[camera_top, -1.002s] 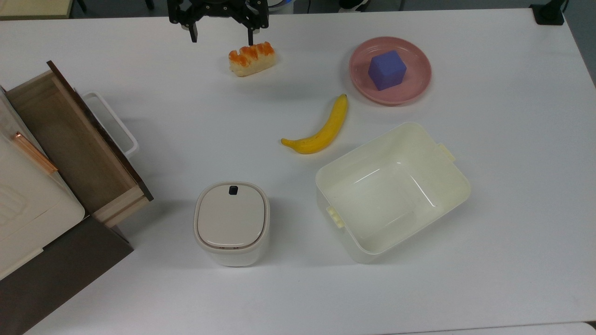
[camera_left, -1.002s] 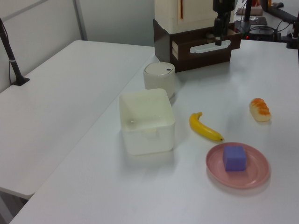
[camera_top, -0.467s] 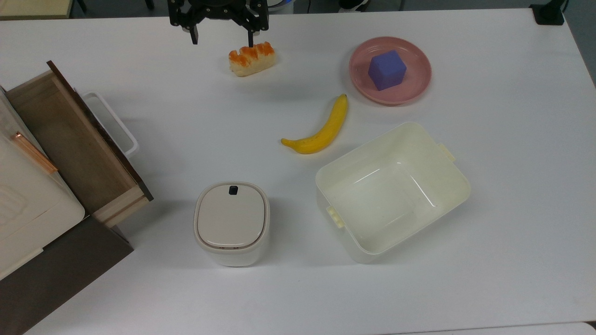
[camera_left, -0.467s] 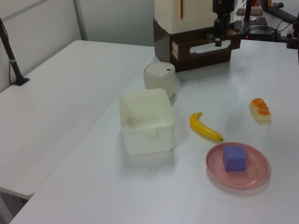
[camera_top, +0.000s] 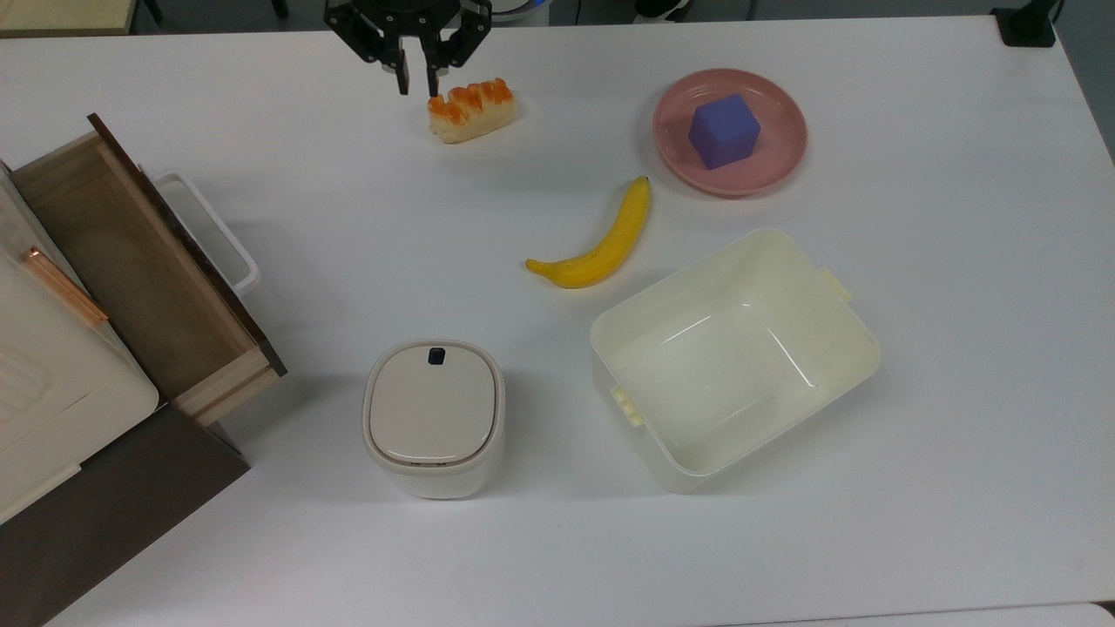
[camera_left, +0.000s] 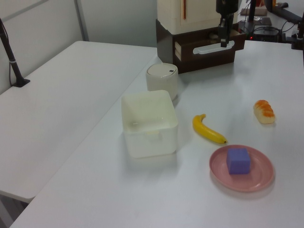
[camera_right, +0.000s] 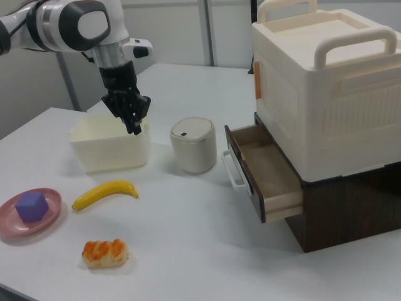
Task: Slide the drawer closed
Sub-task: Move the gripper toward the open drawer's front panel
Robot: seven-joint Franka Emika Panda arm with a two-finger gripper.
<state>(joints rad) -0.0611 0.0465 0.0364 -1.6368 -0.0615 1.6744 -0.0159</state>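
End effector fingers have gone from spread wide to nearly together, holding nothing, in the last half second; it hangs at 12 o'clock in the top view, just at 9 o'clock of the bread roll. Read: pre-shaping for a push, not a grasp, so approach is only starting. Near to far in the top view: lidded container at 7 o'clock and cream bin at 5 o'clock sit at the near worktop edge; banana mid-worktop; pink plate with purple cube at 1 o'clock; roll and end effector farthest. Drawer is at 9 o'clock, pulled well out of the dark cabinet, empty, white handle facing the worktop middle. Right view confirms: drawer is open with nothing inside. Clearance: the lane from the end effector down to the handle at 8 o'clock is bare worktop. The container stands near the drawer's near corner but not in its slide path. Judgement: push square on the dark front panel, along the drawer's angled axis, else it may rack.
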